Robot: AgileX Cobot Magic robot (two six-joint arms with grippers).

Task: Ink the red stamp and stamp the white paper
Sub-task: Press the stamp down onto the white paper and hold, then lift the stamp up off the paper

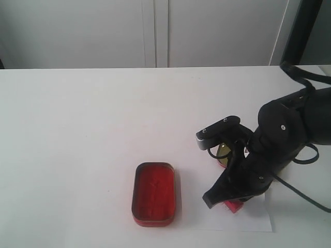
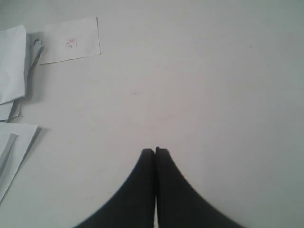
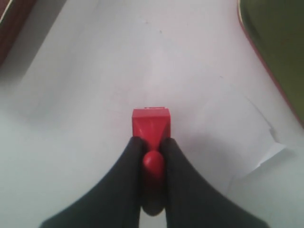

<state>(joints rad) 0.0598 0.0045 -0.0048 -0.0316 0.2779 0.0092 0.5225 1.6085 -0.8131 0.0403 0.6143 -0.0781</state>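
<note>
My right gripper (image 3: 152, 143) is shut on the knobbed handle of the red stamp (image 3: 150, 122), whose flat base points down at the white paper (image 3: 142, 80). In the exterior view the red stamp (image 1: 234, 206) peeks out under the right gripper (image 1: 227, 199), low over the white paper (image 1: 248, 217) at the front right. I cannot tell whether the base touches the sheet. The paper's notched corner (image 3: 268, 145) shows in the right wrist view. My left gripper (image 2: 155, 151) is shut with nothing in it, over bare table; it is out of the exterior view.
The open oblong tin of red ink (image 1: 153, 194) lies left of the paper. The gold-lined tin lid (image 1: 224, 152) sits behind the right arm; its rim (image 3: 266, 57) edges the right wrist view. Loose paper sheets (image 2: 71, 40) lie near the left gripper.
</note>
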